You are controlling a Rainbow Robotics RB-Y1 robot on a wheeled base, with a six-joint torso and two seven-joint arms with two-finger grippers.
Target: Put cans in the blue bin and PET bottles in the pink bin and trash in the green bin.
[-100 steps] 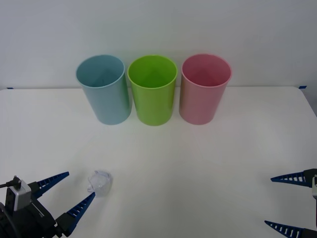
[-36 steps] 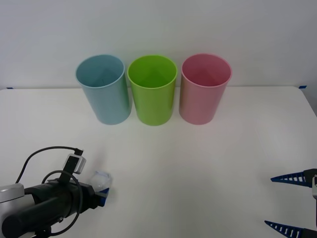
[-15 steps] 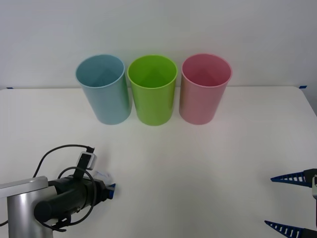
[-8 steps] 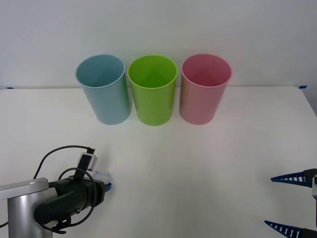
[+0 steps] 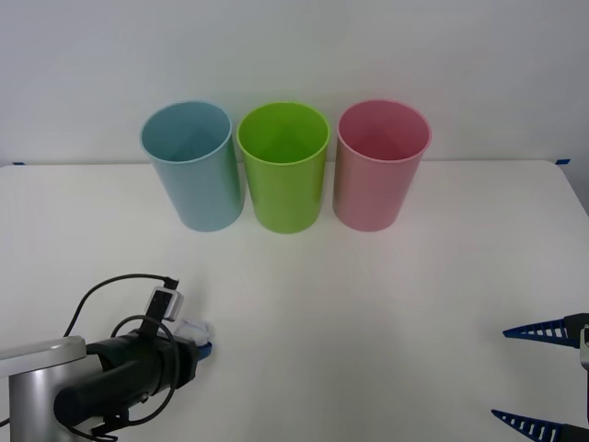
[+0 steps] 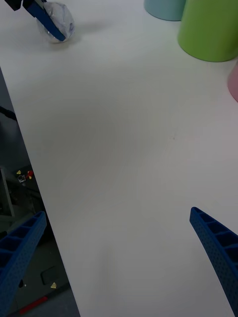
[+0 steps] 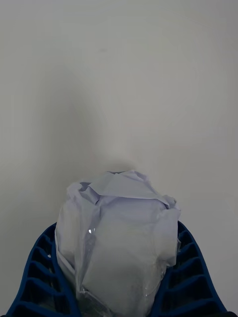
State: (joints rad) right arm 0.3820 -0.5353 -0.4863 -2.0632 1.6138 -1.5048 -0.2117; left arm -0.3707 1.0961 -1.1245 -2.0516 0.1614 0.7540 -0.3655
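The left tool [image 5: 201, 346] sits low at the near left of the white bench [image 5: 368, 304], its arm reaching in from the near-left corner with a black cable looping above the wrist. Its two blue ribbed fingers [image 7: 186, 277] are closed in on the trash [image 7: 119, 237], a crumpled white wad with a thin glossy film over it; in the left wrist view the wad bulges out between the fingers, pressed from both sides. In the front view the trash [image 5: 190, 329] peeps out just ahead of the arm's end, at or close to the bench surface; I cannot tell whether it is touching the bench. In the right wrist view the trash [image 6: 63, 22] shows far off with one blue finger [image 6: 45, 19] lying across it.

Along the far edge of the bench three bins stand upright in a row, close beside one another: the blue bin [image 5: 193, 170] on the left, the green bin [image 5: 285, 170] in the middle, the pink bin [image 5: 379, 170] on the right. All are well apart from the trash.

The right tool [image 5: 543, 378] waits at the near right edge of the bench, its fingers spread wide with nothing between them.
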